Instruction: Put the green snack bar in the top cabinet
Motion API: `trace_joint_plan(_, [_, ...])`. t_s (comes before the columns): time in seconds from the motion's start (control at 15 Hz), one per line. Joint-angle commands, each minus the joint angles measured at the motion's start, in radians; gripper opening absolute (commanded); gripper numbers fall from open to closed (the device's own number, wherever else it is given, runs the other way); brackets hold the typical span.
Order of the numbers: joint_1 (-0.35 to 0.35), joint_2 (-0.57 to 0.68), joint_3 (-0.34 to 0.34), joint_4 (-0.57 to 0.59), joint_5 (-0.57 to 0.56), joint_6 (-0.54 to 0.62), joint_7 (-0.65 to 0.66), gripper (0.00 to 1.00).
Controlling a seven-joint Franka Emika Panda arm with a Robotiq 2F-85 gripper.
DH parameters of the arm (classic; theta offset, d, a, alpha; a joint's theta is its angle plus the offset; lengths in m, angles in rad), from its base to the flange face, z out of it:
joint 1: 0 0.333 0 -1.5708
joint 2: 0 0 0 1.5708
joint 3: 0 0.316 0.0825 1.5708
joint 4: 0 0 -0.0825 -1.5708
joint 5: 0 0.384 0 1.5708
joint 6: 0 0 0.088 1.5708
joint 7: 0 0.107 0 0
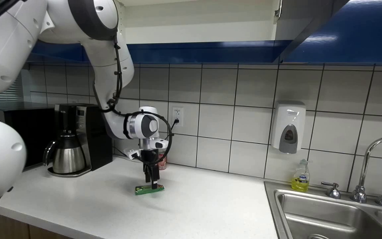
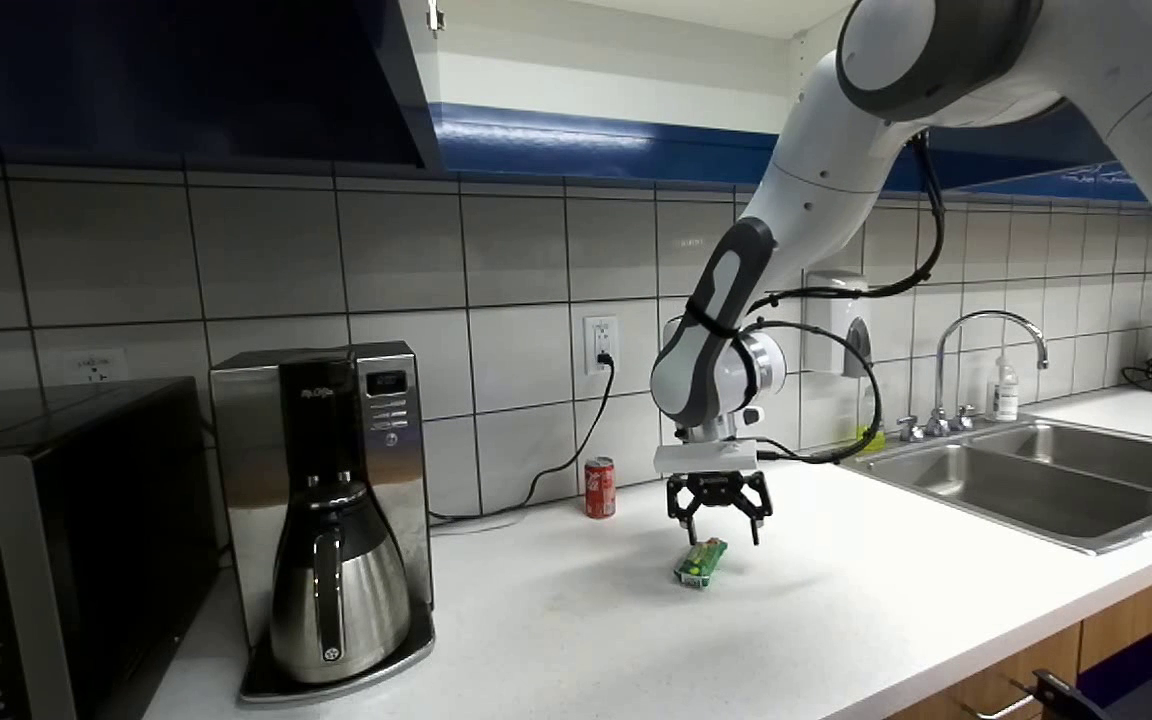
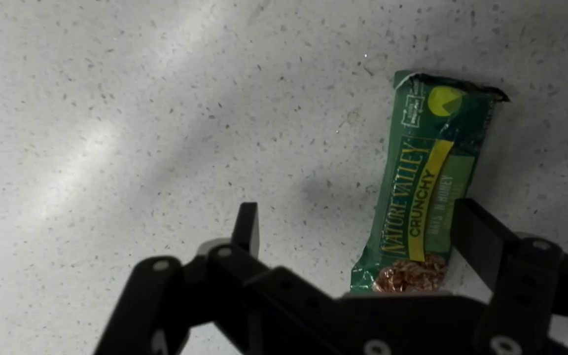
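Note:
The green snack bar lies flat on the white counter in both exterior views (image 1: 142, 190) (image 2: 700, 566). It also shows in the wrist view (image 3: 419, 182), its printed side up. My gripper (image 1: 152, 184) (image 2: 724, 541) points down just above the counter at the bar. In the wrist view the gripper (image 3: 358, 214) is open and empty. The bar appears between the fingers, close to the right one, which overlaps its edge; contact is unclear. The gripper body borders its near end. The top cabinet (image 1: 197, 30) (image 2: 616, 80) stands open overhead, with a white interior and blue lower strip.
A red can (image 2: 600, 488) stands near the tiled wall behind the gripper. A coffee maker (image 2: 401, 510) and a microwave (image 2: 126, 500) stand at one end. A sink (image 1: 272, 205) with a faucet is at the other. An open cabinet door (image 1: 305, 23) hangs beside the opening.

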Motion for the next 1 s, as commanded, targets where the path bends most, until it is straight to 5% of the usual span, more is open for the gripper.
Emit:
trace_joint_plan(0.0, [0.021, 0.033, -0.017, 0.026, -0.002, 0.021, 0.023, 1.0])
trace_joint_plan(0.93, [0.045, 0.087, -0.033, 0.072, 0.0, 0.043, 0.022, 1.0])
